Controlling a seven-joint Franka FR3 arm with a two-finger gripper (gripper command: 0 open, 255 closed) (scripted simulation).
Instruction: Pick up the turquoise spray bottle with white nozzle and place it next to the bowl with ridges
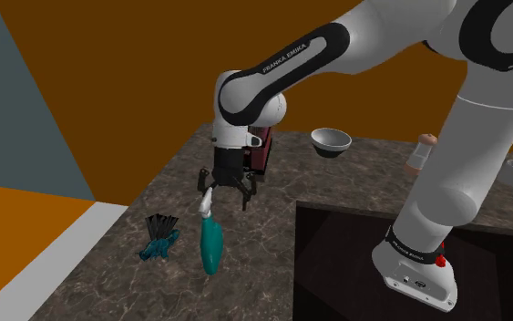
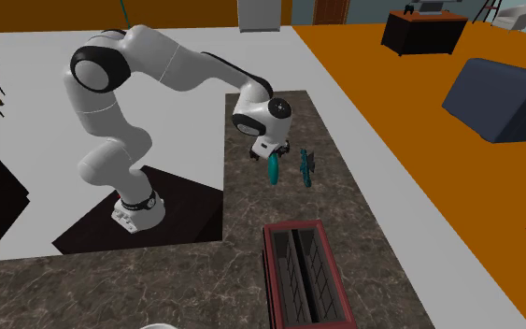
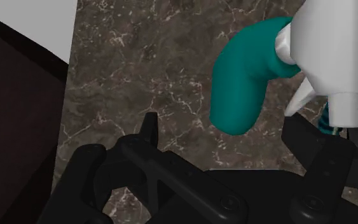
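Gripper (image 1: 230,193) hangs low over the dark marble counter (image 1: 354,178), fingers (image 3: 149,130) spread wide with nothing clasped between them. We note the turquoise spray bottle (image 1: 212,244) at 7 o'clock of the gripper in the shoulder view. Its white nozzle (image 1: 206,202) is just beside the nearer finger and its body runs on toward 6 o'clock. Whether nozzle and finger touch, we cannot tell. In the wrist view the nozzle sits by one finger, not between the pair. A teal-and-black object (image 1: 159,239) lies near the bottle at its 9 o'clock. The ridged bowl (image 1: 331,139) stands well apart, at 2 o'clock of the gripper. In the second exterior view a dark red toaster (image 2: 305,276) stands on the counter at 5 o'clock of the bottle.
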